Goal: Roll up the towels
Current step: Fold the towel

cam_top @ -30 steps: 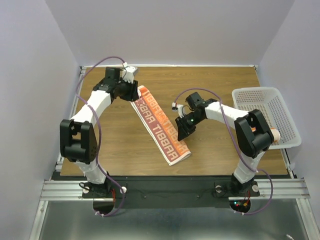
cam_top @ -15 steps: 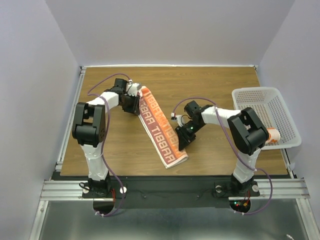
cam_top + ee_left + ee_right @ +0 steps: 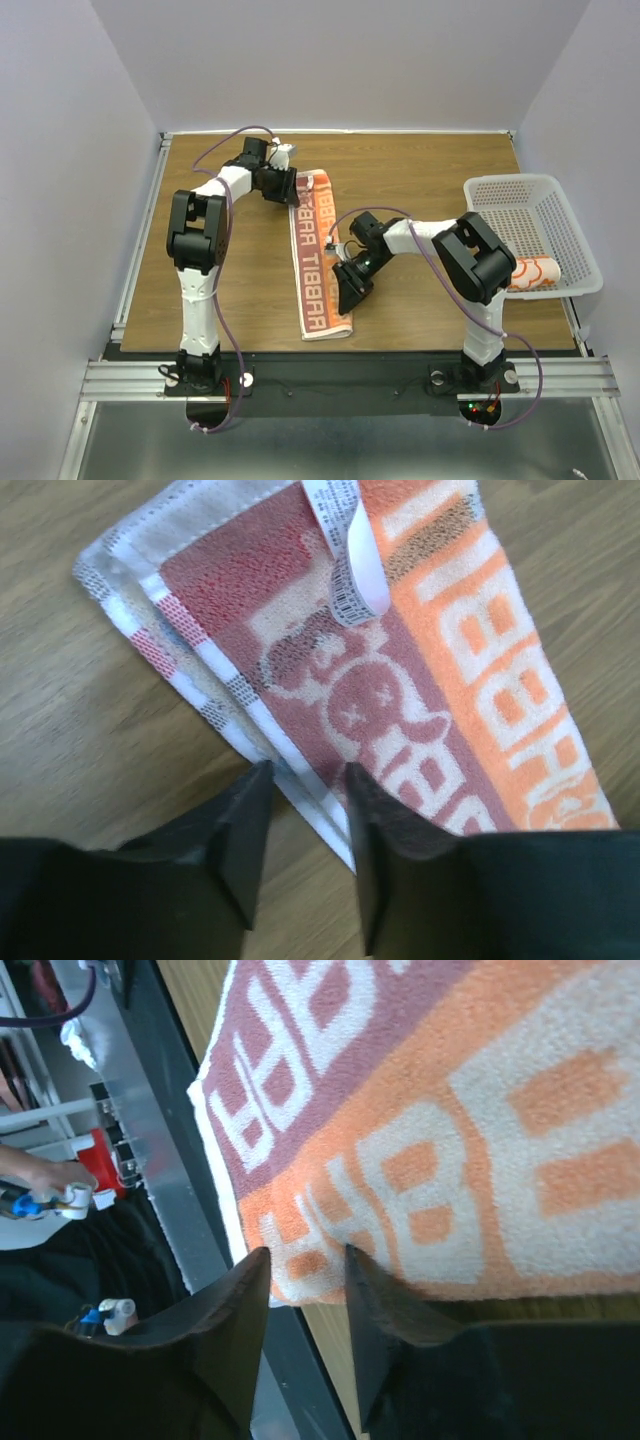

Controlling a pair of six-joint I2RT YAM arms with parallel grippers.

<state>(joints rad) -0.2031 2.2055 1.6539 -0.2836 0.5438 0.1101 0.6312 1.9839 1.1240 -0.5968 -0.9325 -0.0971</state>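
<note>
The towel [image 3: 318, 250] lies lengthwise, near-to-far; the left pincer [image 3: 293, 188] is open at its far corner, the right pincer [image 3: 343, 292] its near-right edge.

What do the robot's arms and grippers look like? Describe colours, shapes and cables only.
Both the left arm and right arm have white tube-like segments joined by chunky black joints. A thin purple cable loops along each. The left gripper and right gripper each have two black, wedge-shaped fingers.
</note>
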